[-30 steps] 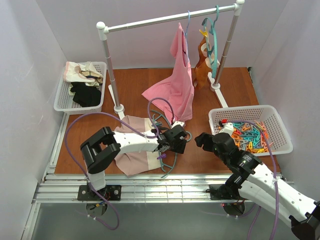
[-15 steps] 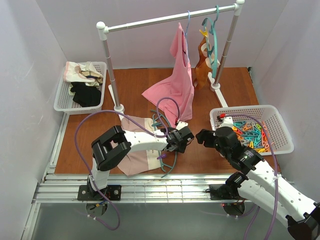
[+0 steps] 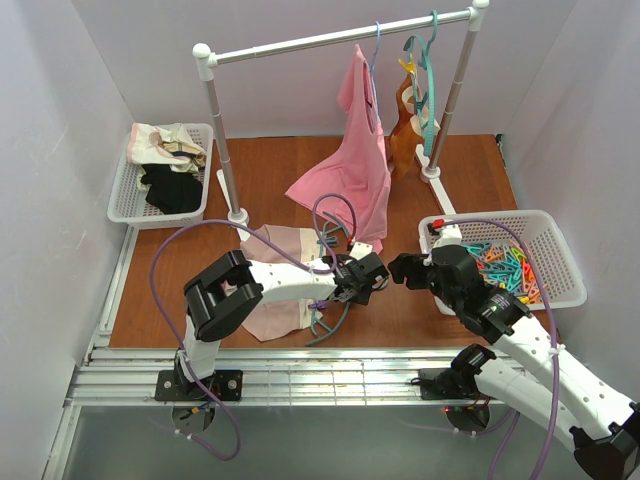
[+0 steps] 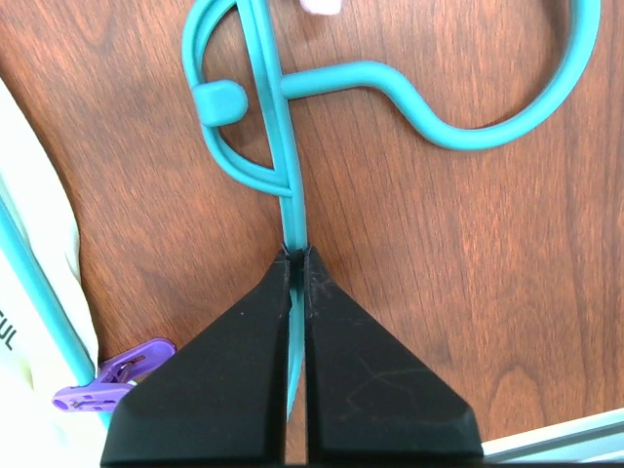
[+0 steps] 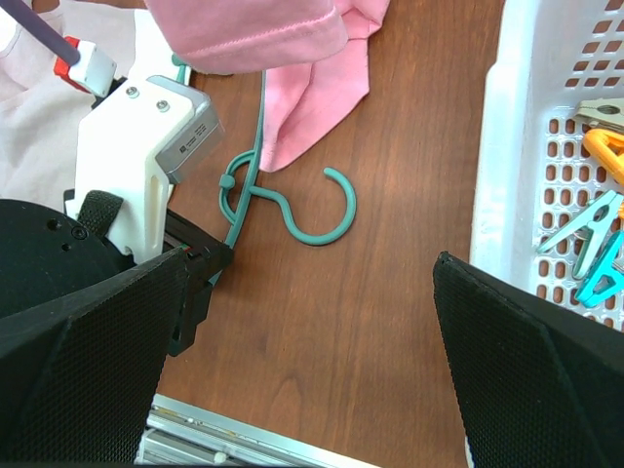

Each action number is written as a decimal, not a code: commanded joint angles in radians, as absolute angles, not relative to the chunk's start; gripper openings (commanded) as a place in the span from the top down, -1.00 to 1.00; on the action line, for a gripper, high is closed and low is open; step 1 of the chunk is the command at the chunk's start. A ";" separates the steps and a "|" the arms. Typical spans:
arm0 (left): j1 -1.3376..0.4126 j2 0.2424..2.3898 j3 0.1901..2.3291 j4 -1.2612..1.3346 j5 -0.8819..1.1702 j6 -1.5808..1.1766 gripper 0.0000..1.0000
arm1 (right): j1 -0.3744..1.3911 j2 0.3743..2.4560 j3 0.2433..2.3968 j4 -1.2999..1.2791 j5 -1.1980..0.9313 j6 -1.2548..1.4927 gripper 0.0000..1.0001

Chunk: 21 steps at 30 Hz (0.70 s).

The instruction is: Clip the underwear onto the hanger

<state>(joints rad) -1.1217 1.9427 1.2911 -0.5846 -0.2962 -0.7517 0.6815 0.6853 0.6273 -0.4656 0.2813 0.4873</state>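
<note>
Tightly clamped in the left gripper (image 4: 297, 261): one arm of the hanger (image 4: 336, 75), just beside its hook.
Lying flat on the wooden table (image 3: 270, 180), with the underwear (image 3: 278, 305) spread to the left under one hanger arm and a single purple peg (image 4: 107, 382) sitting on that arm at the fabric's edge. Just to the right, poised above the hook and bare wood, the right gripper (image 5: 310, 258), spread wide and holding nothing. Further out, two white baskets: the right one (image 3: 565, 295) filled with coloured pegs (image 3: 505, 265), the far-left one (image 3: 120, 190) with a black garment and a few pale ones. At the back, one rail (image 3: 300, 42) carrying two more hangers, with a pink top (image 3: 350, 180) and a tan garment (image 3: 403, 140).
</note>
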 commanded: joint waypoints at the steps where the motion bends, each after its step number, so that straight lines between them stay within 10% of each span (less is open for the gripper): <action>1: -1.129 1.915 1.244 -0.678 -0.270 -0.779 1.00 | 0.676 0.666 0.678 -0.434 0.287 0.456 -0.84; 21: -1.059 1.418 1.126 -0.735 -0.279 -0.910 1.00 | 0.675 0.673 0.675 -0.368 0.184 0.414 -0.80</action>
